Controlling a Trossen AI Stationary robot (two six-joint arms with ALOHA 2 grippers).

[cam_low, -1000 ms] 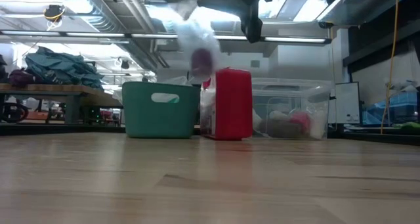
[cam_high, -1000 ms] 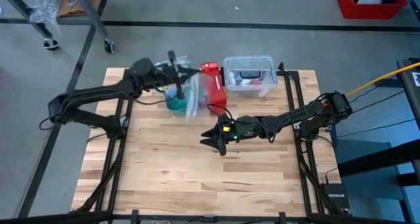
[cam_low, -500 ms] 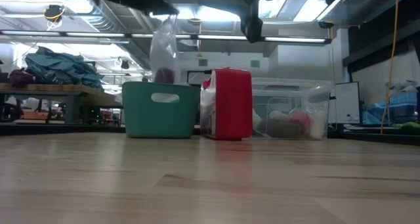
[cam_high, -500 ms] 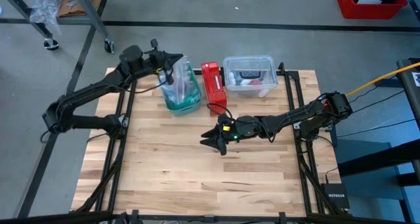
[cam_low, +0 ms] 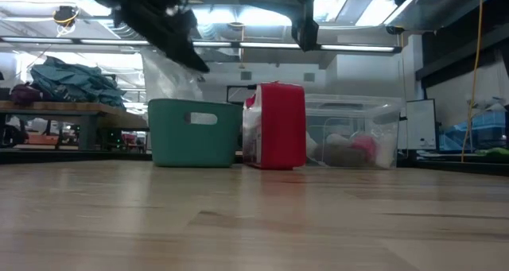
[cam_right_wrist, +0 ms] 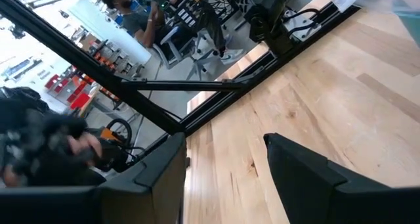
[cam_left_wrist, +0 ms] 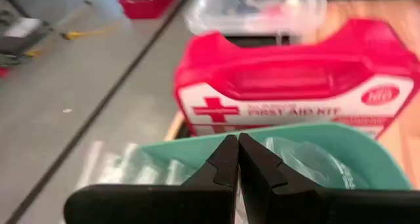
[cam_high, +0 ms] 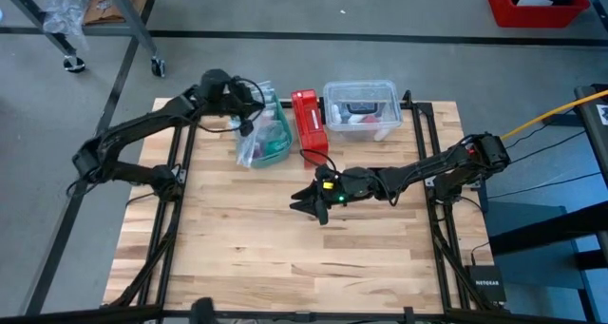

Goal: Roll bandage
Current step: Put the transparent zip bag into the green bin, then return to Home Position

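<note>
A pale butcher-block wooden table [cam_high: 285,238] framed by black metal rails stands on a smooth grey concrete floor [cam_high: 380,10] crossed by a dark line. A red plastic crate [cam_high: 532,3] sits on the floor at the far right corner. From table height, long bright ceiling lights [cam_low: 79,40] run overhead, and a wooden workbench [cam_low: 56,108] piled with teal fabric stands at left.

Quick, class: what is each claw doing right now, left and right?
Left claw: closed on a clear plastic bag over the teal bin.
Right claw: open, holding nothing, above the table's middle.
</note>
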